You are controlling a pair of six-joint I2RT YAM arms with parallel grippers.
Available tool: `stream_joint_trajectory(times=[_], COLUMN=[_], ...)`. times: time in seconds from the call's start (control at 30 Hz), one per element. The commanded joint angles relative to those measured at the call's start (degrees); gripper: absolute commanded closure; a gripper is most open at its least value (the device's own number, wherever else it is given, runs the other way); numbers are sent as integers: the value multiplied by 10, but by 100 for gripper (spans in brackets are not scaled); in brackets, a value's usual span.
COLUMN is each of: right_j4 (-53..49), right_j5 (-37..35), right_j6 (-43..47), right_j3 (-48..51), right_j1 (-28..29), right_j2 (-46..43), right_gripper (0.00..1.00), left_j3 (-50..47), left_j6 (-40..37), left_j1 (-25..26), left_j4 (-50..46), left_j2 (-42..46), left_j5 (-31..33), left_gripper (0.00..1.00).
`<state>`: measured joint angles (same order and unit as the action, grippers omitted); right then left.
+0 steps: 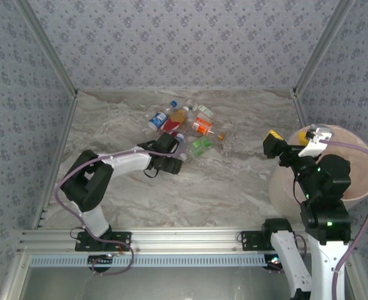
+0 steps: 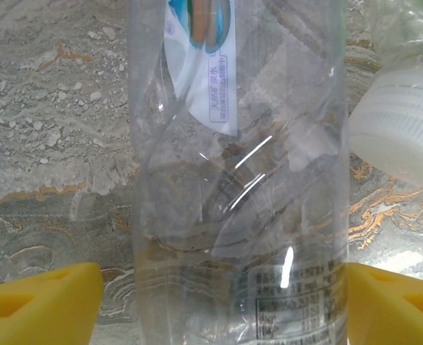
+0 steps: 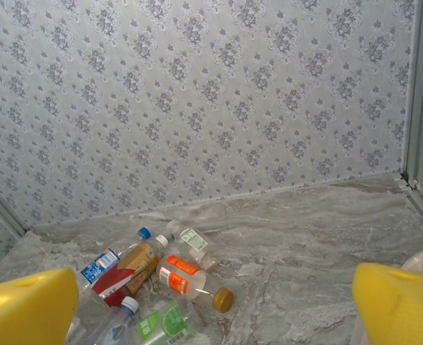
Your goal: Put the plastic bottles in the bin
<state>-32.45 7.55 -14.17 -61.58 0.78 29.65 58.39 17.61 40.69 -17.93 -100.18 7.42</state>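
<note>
One bottle (image 2: 240,180) is bracketed, ungripped, by the left gripper's (image 2: 222,291) wide jaws; closure, then carriage to the three-o'clock bin (image 1: 362,165), is needed.

Plastic bottles (image 1: 185,127): loose cluster lying on their sides, upper centre of the top view. They are mostly clear, with blue, red, orange and green labels.

In the right wrist view, lower left:
- blue-label bottle (image 3: 100,269)
- amber bottle (image 3: 141,259) with a white cap
- orange-label bottle (image 3: 186,277) with a brown cap
- green-label bottle (image 3: 161,323)

The left wrist view has one clear bottle (image 2: 240,180) running up the centre, blue-white label at top, small print at bottom. A white ribbed cap (image 2: 401,136) sits just right of it.

Bin (image 1: 358,164): round, pale pink-beige, upright, at right edge mid-frame, well apart from the cluster.
</note>
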Motion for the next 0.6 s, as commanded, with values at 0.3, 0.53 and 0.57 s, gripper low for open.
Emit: stream_joint_trajectory(times=[0.3, 0.53, 0.57], right_j4=[34, 69, 81], right_j5=[46, 131, 156], right_j6=[-6, -26, -35], right_j3=[5, 9, 12], right_j1=[1, 2, 3], right_j2=[-5, 6, 11], right_gripper=[0, 0, 0], left_j3=[5, -10, -12], left_j6=[4, 10, 8], left_j1=[5, 5, 5], left_j4=[6, 20, 23], left_j2=[-12, 8, 12], left_j5=[22, 16, 13], left_gripper=[33, 40, 40])
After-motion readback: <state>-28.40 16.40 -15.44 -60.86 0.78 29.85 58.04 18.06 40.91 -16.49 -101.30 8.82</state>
